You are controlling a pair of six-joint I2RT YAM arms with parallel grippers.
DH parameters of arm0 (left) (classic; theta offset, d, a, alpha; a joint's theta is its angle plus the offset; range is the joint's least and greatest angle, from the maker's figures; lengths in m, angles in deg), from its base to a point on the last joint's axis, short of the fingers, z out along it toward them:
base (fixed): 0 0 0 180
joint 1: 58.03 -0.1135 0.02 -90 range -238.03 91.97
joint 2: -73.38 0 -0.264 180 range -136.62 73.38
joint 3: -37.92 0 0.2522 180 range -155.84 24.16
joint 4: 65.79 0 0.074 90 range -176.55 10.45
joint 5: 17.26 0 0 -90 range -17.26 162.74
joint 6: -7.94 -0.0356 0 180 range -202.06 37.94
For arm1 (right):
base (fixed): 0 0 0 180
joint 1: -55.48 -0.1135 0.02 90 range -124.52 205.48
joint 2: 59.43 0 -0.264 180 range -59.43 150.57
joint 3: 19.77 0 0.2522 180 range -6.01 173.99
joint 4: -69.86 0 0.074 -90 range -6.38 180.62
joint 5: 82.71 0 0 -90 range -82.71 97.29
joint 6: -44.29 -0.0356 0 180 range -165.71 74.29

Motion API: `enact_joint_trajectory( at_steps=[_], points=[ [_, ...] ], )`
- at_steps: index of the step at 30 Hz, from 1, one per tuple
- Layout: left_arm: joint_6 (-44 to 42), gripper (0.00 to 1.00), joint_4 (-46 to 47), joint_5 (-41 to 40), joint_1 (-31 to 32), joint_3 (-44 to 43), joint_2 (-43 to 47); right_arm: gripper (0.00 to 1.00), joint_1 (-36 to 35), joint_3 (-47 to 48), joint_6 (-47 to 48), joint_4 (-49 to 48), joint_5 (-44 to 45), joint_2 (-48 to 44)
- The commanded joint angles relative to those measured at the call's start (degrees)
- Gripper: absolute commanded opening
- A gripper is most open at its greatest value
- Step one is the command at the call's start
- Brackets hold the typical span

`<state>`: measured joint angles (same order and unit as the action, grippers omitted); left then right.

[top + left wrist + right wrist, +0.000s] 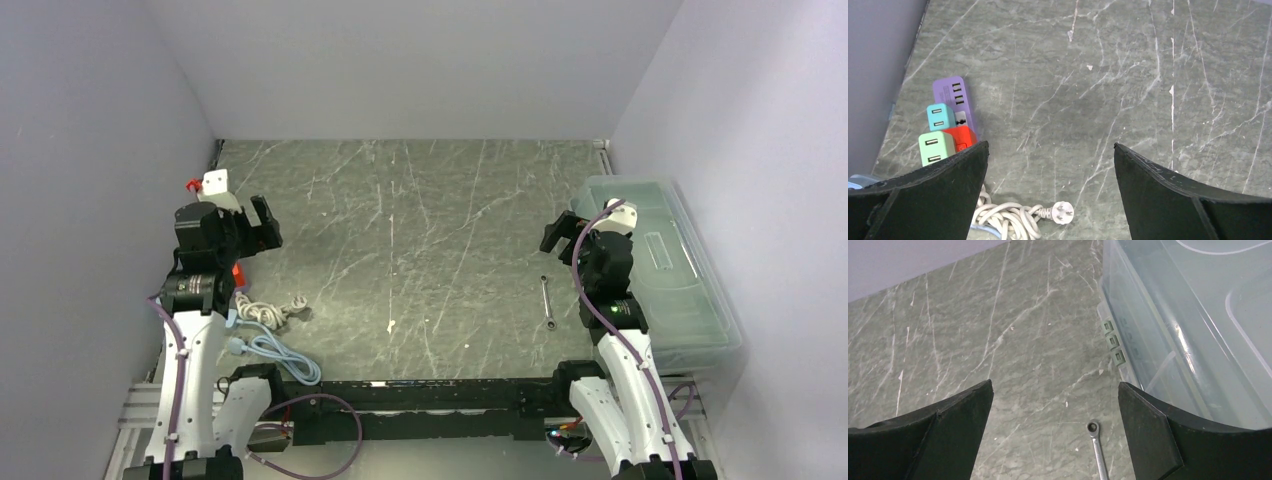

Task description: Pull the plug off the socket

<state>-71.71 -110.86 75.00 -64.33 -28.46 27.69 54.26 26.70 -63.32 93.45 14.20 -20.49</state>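
Left hand (1050,145) wide open, empty (right hand (1055,383) likewise); unheld socket strip (954,97) to its left could lift with the red plug (961,137).

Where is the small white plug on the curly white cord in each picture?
Top external: the small white plug lies low on the left, at the end of the coiled white cord.
Left wrist: near the bottom edge, around the middle.
Right wrist: not in it.
Shared landmark: the grey marbled table, seen in all three views.
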Motion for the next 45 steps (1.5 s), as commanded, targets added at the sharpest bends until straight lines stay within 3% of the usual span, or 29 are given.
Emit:
enact_joint_trajectory(
  at_steps=[1,12,17,25,30,33,39,45],
  points=[
    [2.7,1.00,-0.6,-0.4,0.0,-2.0,-0.7,1.00,0.2,0.9,0.6,-2.6,-0.4,-0.7],
    [14.0,1.00,-13.5,-0.7,0.0,-2.7,-1.7,1.00,0.2,1.4,1.4,-3.2,-4.2,0.7],
    [22.2,1.00,-15.4,2.7,0.0,0.5,-1.4,1.00,0.2,1.4,1.2,-3.0,-5.2,0.7],
    [33.0,1.00,-19.9,-0.3,0.0,6.5,-3.3,1.00,0.2,1.7,0.6,-1.9,-4.5,0.8],
    [32.9,0.98,-16.9,0.0,0.0,10.1,-5.2,1.00,0.2,2.0,0.3,-1.4,-3.9,1.3],
    [32.2,0.89,-14.4,0.1,0.4,11.7,-6.3,1.00,0.2,2.1,0.3,-1.3,-3.5,1.5],
    [32.6,0.84,-12.4,-10.1,8.1,13.4,-8.4,1.00,0.2,2.4,0.1,-1.0,-3.1,2.4],
    [32.6,0.80,-10.6,-12.9,11.8,14.0,-11.9,1.00,0.2,2.5,0.0,-1.0,-3.2,2.9]
  ],
)
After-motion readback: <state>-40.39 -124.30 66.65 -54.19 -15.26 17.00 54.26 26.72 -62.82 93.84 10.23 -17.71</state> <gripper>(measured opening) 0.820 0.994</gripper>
